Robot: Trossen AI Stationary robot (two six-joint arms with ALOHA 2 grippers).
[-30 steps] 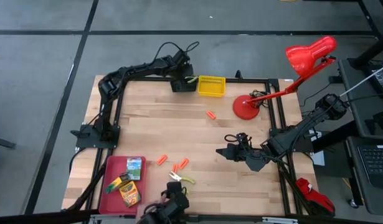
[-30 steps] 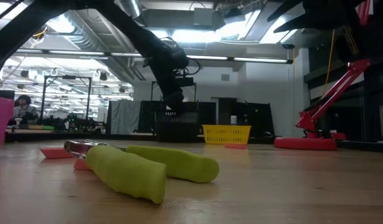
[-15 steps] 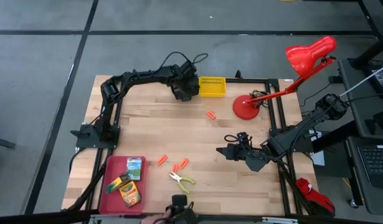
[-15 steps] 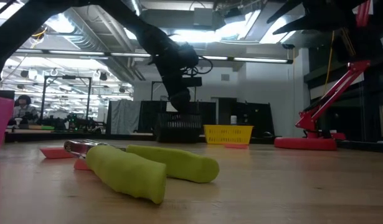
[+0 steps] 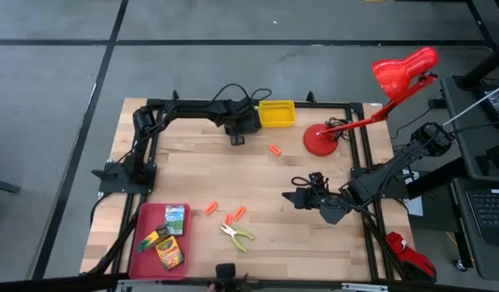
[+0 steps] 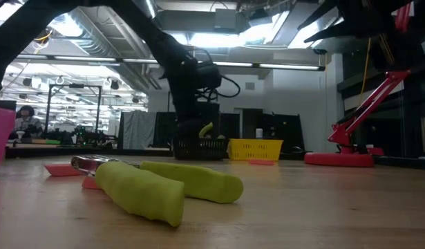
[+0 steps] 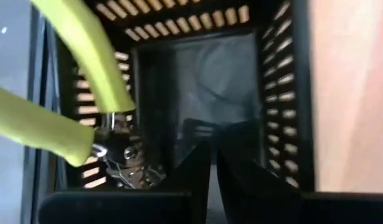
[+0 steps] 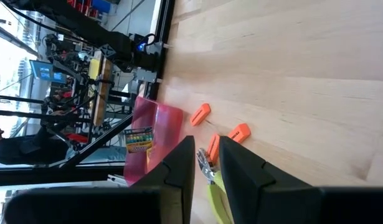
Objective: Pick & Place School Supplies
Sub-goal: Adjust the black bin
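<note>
Your left claw (image 5: 237, 139) sits at 12 o'clock over the black bin (image 7: 197, 93), fingers closed and empty; a green-handled tool (image 7: 66, 93) lies inside. Lift crooked and you snag the wall. Right claw (image 5: 299, 196), 3 o'clock, partly open. Second tool (image 5: 235, 234) waits at 6.

The high view looks straight down on the whole table (image 5: 314, 235). The low view sits at tabletop height, close behind green-handled pliers (image 6: 160, 185), which perhaps both share. Wrist views look along their arms' fingers.
</note>
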